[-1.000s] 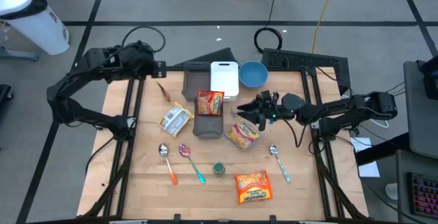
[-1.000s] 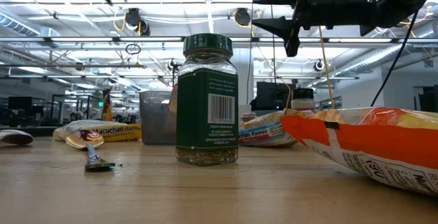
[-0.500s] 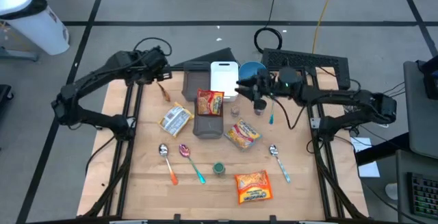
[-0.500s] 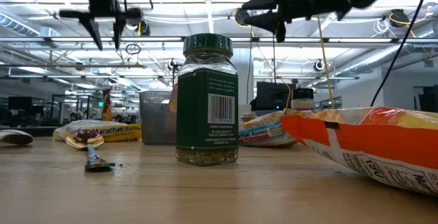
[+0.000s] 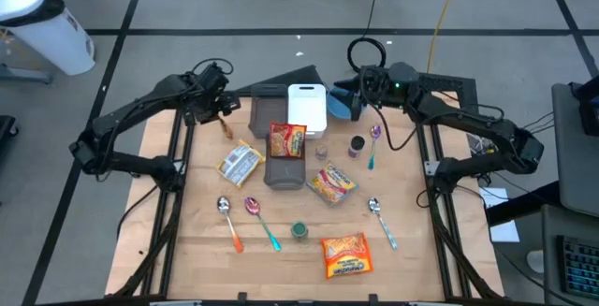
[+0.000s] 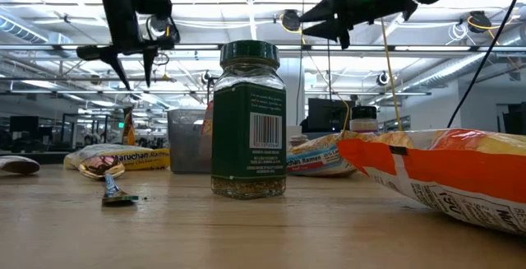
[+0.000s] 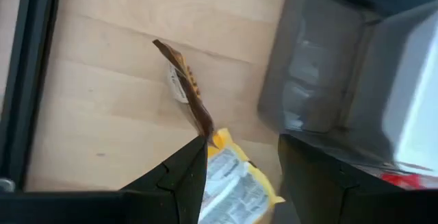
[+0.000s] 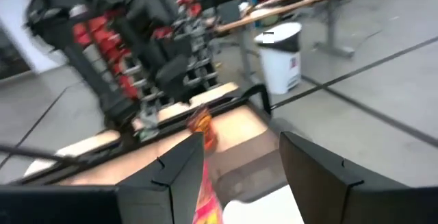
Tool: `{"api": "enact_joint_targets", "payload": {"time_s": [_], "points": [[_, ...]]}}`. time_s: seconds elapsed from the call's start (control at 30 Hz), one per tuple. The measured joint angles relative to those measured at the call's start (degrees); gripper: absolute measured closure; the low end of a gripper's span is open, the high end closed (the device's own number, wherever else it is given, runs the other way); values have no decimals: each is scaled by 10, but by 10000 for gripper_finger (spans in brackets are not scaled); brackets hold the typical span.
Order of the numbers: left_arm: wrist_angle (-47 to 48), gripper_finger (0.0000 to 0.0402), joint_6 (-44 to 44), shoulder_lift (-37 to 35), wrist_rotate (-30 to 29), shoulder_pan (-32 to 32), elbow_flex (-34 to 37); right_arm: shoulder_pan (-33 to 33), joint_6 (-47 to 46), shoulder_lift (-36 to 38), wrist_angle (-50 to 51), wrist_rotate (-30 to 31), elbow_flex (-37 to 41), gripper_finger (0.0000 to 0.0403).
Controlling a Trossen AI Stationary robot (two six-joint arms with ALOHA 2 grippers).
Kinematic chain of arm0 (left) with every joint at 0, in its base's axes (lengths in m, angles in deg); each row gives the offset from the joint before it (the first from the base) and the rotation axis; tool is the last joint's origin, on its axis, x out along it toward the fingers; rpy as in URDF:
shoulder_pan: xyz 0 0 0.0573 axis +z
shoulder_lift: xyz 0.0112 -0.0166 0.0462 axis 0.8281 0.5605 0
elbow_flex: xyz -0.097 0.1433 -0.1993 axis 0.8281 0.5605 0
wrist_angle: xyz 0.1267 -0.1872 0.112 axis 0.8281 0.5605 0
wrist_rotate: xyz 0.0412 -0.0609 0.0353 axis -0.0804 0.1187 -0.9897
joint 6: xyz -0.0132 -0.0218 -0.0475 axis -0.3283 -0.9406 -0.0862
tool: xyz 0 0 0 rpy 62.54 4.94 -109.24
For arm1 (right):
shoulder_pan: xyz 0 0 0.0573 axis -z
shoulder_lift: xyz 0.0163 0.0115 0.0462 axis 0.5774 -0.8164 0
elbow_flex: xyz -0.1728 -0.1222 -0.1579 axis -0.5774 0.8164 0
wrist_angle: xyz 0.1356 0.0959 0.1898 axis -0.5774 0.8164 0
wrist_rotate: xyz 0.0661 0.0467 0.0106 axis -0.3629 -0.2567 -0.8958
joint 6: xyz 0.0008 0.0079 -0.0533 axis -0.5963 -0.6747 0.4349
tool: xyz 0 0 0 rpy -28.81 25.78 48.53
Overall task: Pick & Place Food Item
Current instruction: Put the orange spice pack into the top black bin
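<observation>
Several ramen packets lie flat on the wooden table: a yellow one point(image 5: 241, 161), one point(image 5: 287, 140) on a grey container's rim, one point(image 5: 332, 182) in the middle and an orange one point(image 5: 346, 255) near the front edge. A brown snack strip point(image 5: 223, 123) lies at the far left. My left gripper point(image 5: 217, 111) hangs open above that strip, fingers pointing steeply down; in its wrist view the strip point(image 7: 185, 87) and the yellow packet point(image 7: 229, 176) show past the fingers. My right gripper point(image 5: 343, 98) is open, held level and high over the blue bowl point(image 5: 348, 108).
A grey box point(image 5: 269, 105) and a white box point(image 5: 307, 108) stand at the far edge, another grey container point(image 5: 284, 170) in the middle. A green-lidded spice jar point(image 6: 249, 121), a small dark jar point(image 5: 357, 145) and several spoons point(image 5: 262, 222) lie about.
My left gripper has come down over the far-left corner toward the brown strip and rolled, staying open. My right gripper has risen and swung from the table's middle toward the far edge, over the blue bowl, uncovering a spoon beside the small jar. No object has moved.
</observation>
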Motion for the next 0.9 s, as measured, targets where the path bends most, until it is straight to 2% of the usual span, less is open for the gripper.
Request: {"api": "enact_joint_targets", "payload": {"time_s": [0.2,0.4,0.67,0.9], "points": [[2,215,-71,-1,6,-8,-5,18,19,0,40,-25,0,218],[16,215,-100,-1,-5,-11,-5,23,39,0,51,-67,3,218],[24,215,-122,7,-22,-8,-6,23,49,0,53,-68,21,218],[23,215,-117,53,-24,-7,-6,23,52,0,45,-68,23,218]]}}
